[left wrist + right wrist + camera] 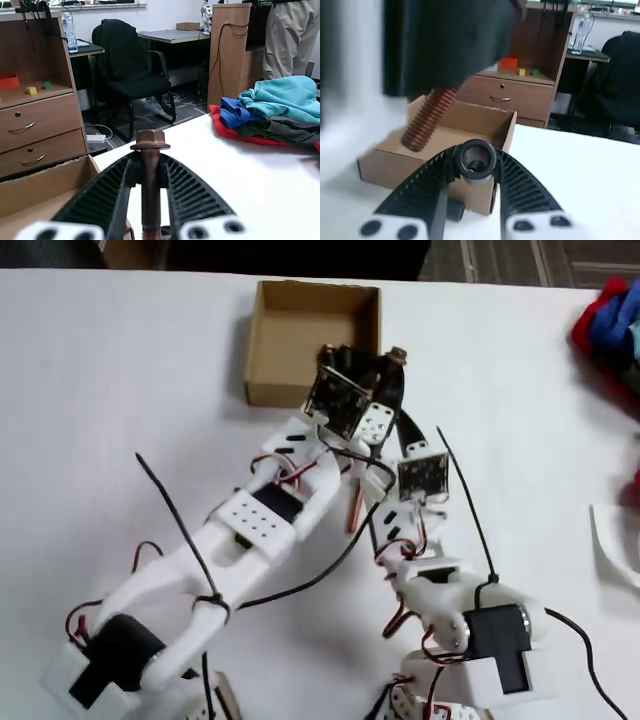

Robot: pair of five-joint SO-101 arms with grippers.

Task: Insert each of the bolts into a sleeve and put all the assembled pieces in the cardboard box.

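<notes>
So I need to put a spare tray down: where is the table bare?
Bare: the table left of the box, and the stretch between the right arm and the clothes. Crowded: by the box's near right corner, where left gripper and right gripper meet.

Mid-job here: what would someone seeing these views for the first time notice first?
The left gripper clamps a copper bolt by its shank, the hex head sticking out past the fingertips. The right gripper holds a dark sleeve near the bolt's threaded tip, beside the cardboard box. Bright clothes lie piled at the table's edge.
</notes>
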